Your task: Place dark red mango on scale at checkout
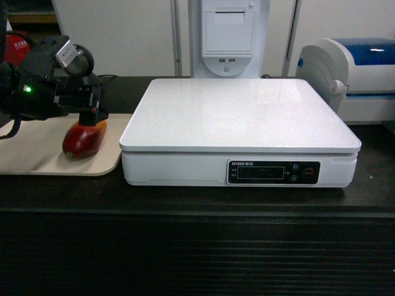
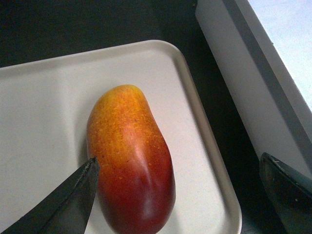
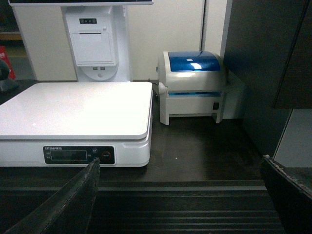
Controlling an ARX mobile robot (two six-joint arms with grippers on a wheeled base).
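Observation:
The dark red mango (image 1: 83,140) (image 2: 129,156) lies on a beige tray (image 1: 31,157) (image 2: 39,122) at the left of the checkout (image 1: 197,246) (image 3: 195,146), its orange-yellow end pointing away. My left gripper (image 1: 92,114) (image 2: 179,160) hovers right over it, open; one finger (image 2: 73,200) sits by the mango's left flank and the other stands well off to its right. The white scale (image 1: 241,114) (image 2: 253,83) (image 3: 78,109) stands just right of the tray, nothing on it. My right gripper (image 3: 180,162) is open in front of the counter's ribbed panel and holds nothing.
A white-and-blue printer (image 1: 358,74) (image 3: 192,83) stands right of the scale. A white terminal stand (image 1: 228,37) (image 3: 95,44) rises behind the scale. A dark wall panel (image 3: 263,73) closes off the counter's right end.

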